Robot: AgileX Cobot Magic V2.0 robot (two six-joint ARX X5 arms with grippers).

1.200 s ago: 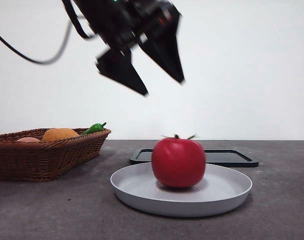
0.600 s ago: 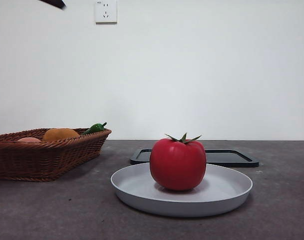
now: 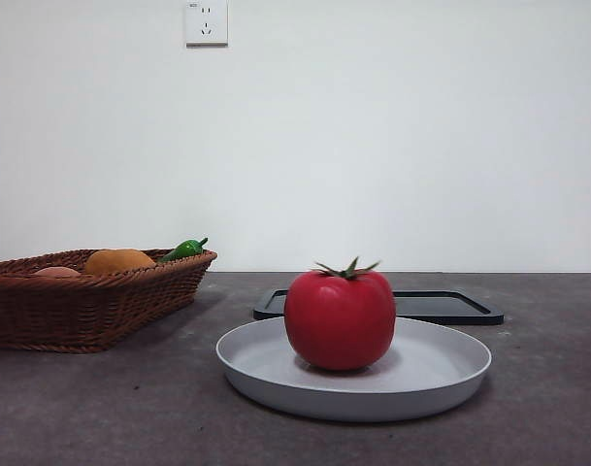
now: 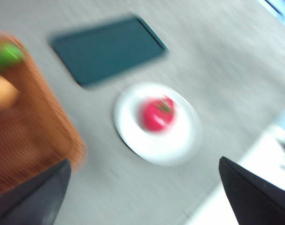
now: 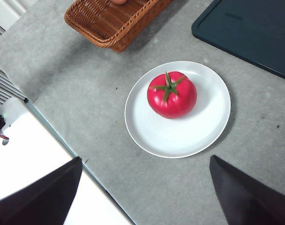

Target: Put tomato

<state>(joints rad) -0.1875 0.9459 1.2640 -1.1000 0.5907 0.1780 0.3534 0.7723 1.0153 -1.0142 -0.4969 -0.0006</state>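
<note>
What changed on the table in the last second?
The tool that hung open above the tomato has risen out of the front view. The tomato shifted slightly on the white plate and sits there free. Basket and black tray stayed put.

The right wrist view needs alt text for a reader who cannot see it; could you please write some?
A red tomato with a green stem sits upright on a white plate on a grey table, seen from above. A brown wicker basket and a dark tray lie beyond it; the right pincer hangs open, high above, holding nothing.
</note>
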